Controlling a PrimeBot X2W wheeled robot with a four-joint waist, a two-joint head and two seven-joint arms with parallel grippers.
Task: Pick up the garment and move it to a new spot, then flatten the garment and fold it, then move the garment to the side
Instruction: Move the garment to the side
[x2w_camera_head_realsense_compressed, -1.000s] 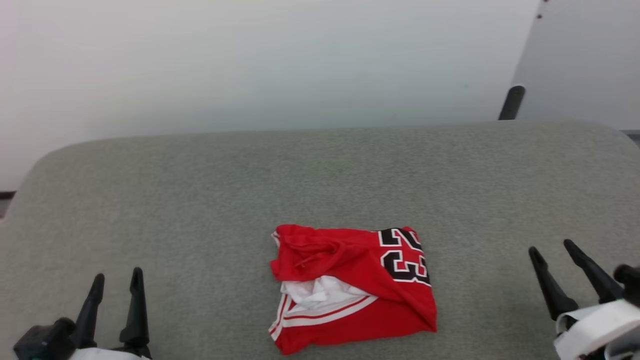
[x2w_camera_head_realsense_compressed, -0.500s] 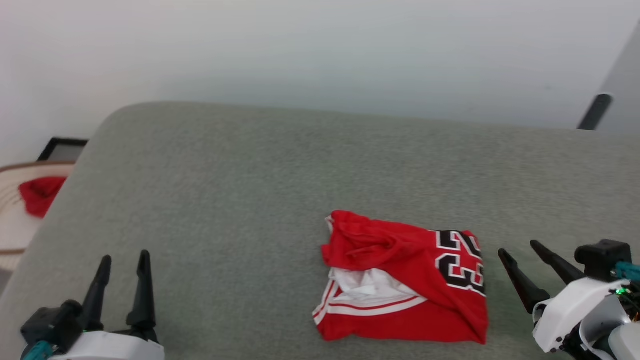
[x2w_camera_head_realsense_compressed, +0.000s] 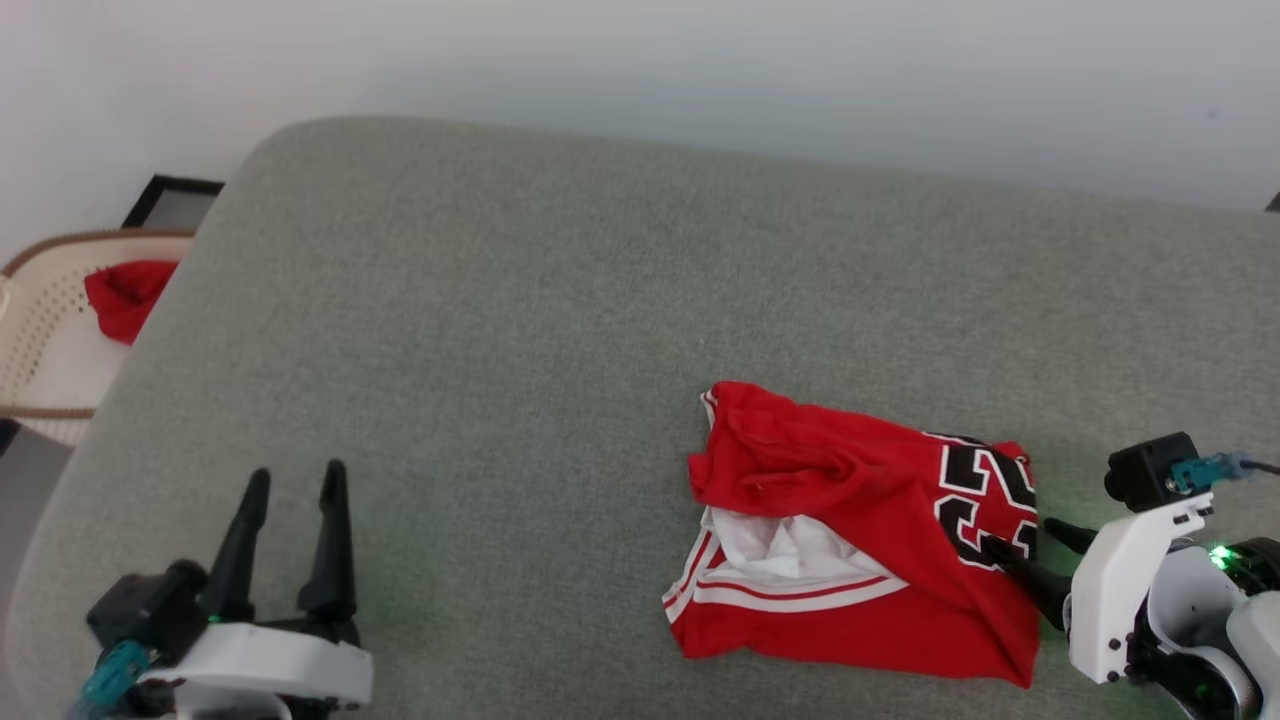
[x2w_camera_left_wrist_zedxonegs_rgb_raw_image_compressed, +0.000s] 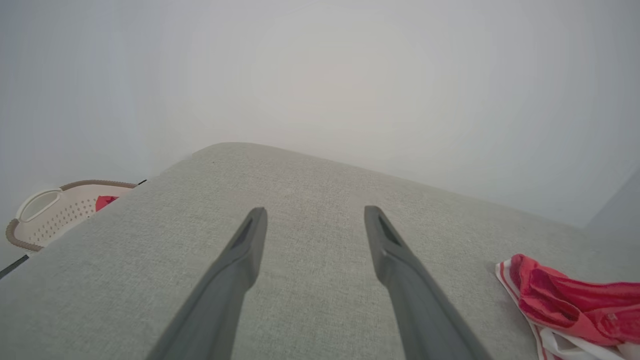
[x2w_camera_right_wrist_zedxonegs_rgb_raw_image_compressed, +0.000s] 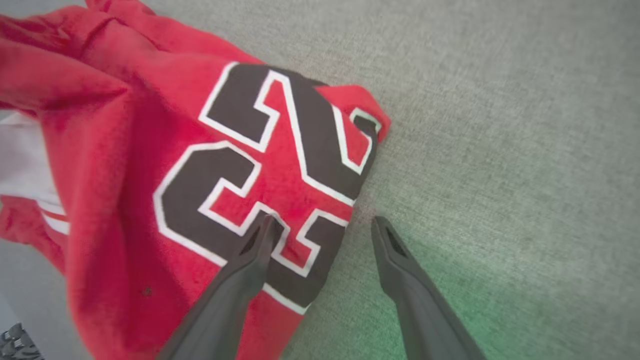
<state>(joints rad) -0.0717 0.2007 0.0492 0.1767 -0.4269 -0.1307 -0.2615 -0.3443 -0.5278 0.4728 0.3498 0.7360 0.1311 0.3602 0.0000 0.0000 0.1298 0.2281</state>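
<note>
The garment (x2w_camera_head_realsense_compressed: 860, 530) lies folded on the grey-green cushion (x2w_camera_head_realsense_compressed: 560, 300), a red jersey with white fabric and striped trim showing at its front and a black number on its right part. My right gripper (x2w_camera_head_realsense_compressed: 1022, 535) is open at the garment's right edge. In the right wrist view one finger (x2w_camera_right_wrist_zedxonegs_rgb_raw_image_compressed: 250, 265) is over the number on the garment (x2w_camera_right_wrist_zedxonegs_rgb_raw_image_compressed: 125, 165) and the other over bare cushion, gripper (x2w_camera_right_wrist_zedxonegs_rgb_raw_image_compressed: 325, 222) holding nothing. My left gripper (x2w_camera_head_realsense_compressed: 297, 472) stands open and empty far to the left, and its gripper (x2w_camera_left_wrist_zedxonegs_rgb_raw_image_compressed: 315, 212) sees the garment (x2w_camera_left_wrist_zedxonegs_rgb_raw_image_compressed: 570, 305) at the lower right.
A cream perforated basket (x2w_camera_head_realsense_compressed: 40, 340) stands beside the cushion's left edge, with a small plain red cloth (x2w_camera_head_realsense_compressed: 125, 295) in it; the basket (x2w_camera_left_wrist_zedxonegs_rgb_raw_image_compressed: 55, 210) is also in the left wrist view. A pale wall runs behind the cushion. Bare cushion lies left of the garment.
The head camera has turned left, bringing the basket into view. My right gripper has closed in on the garment's right edge, one finger now over it. The garment itself looks unmoved.
</note>
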